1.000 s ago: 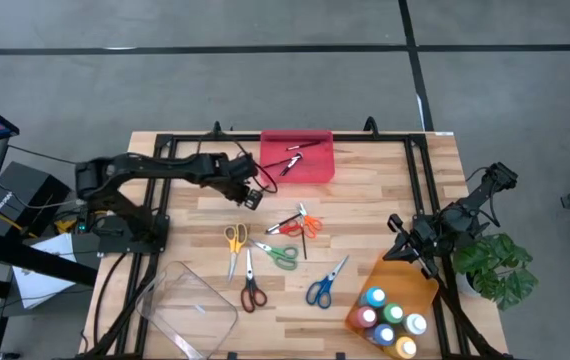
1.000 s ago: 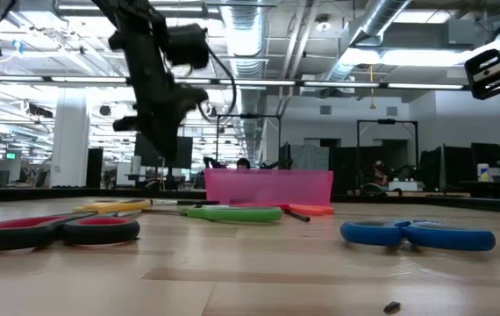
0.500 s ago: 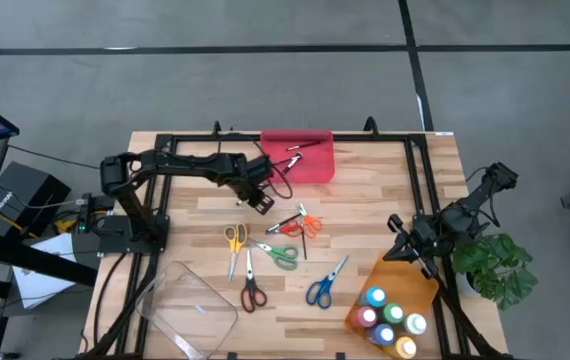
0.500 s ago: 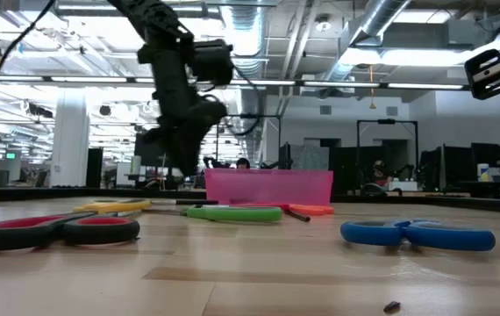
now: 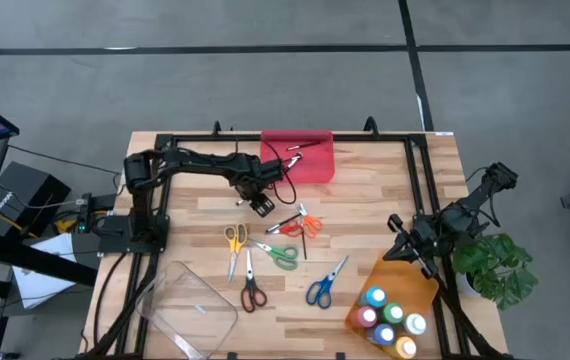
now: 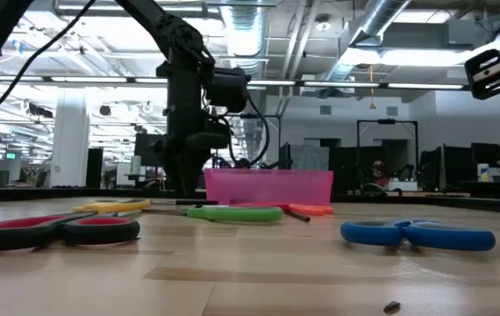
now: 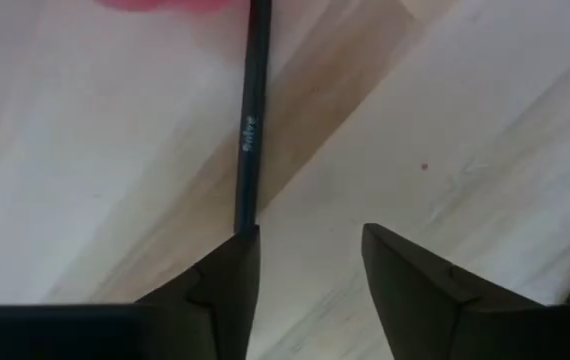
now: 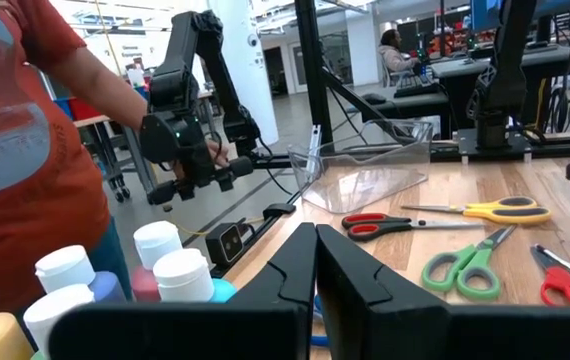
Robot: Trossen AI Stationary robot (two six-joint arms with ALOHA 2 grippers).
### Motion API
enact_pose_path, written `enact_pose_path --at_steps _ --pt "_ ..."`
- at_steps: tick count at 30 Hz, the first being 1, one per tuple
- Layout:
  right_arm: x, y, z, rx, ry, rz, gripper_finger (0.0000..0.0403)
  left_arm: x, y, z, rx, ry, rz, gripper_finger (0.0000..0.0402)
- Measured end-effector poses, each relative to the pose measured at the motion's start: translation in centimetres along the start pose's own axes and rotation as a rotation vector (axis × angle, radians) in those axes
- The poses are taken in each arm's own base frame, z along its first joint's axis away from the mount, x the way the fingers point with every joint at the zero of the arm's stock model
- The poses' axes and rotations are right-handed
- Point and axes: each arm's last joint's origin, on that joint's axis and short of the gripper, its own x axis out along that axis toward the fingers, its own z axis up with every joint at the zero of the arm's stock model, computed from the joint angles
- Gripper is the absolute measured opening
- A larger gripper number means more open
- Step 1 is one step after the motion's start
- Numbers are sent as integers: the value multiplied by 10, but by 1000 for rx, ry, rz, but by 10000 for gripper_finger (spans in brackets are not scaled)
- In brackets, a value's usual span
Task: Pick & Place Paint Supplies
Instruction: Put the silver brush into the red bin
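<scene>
My left gripper [image 7: 310, 240] is open and points down just above the wood, in front of the red tray [image 5: 298, 158]. A thin dark brush stick [image 7: 249, 120] lies flat on the table, running from the tray's side to one fingertip [image 7: 233, 262]. In the high view this gripper [image 5: 262, 204] hides the stick. Several scissors lie flat: yellow [image 5: 235, 240], green [image 5: 281, 256], red-black [image 5: 252, 291], blue [image 5: 325, 285] and orange [image 5: 303, 222]. White-capped paint bottles [image 5: 390, 315] stand in an orange tray. My right gripper [image 8: 315, 258] is shut and waits at the table's right. My left gripper has one fingertip at the brush stick's near end [image 7: 244, 222], while the other finger stands clear over bare wood. I cannot tell whether that fingertip touches the stick. The stick lies flat on the table.
A clear plastic tray [image 5: 190, 305] sits at the near left. More brushes [image 5: 295, 152] lie in the red tray. A black frame [image 5: 420, 170] runs round the table. A plant [image 5: 500, 265] stands at the right edge. A person in a red shirt [image 8: 25, 170] stands beyond the table.
My left gripper has reached out toward the table's right edge and slightly toward the near edge. It has sunk from well above the table to just over the wood in front of the red tray, rolling its wrist on the way. Nothing on the table has shifted.
</scene>
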Motion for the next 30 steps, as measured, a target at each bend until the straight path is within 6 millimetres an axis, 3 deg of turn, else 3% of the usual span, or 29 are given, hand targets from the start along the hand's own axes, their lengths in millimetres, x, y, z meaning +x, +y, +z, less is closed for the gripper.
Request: enact_pose_path --at_steps 6,16,23,30 --pt "0 0 0 0 0 0 8 2 3 1 8 5 20 190" --pt "0 0 0 0 0 0 9 -14 6 2 100 -54 26 185" --pt "0 0 0 0 0 0 9 0 4 6 149 -51 21 175" --pt "0 0 0 0 0 1 9 27 0 6 165 36 6 173"
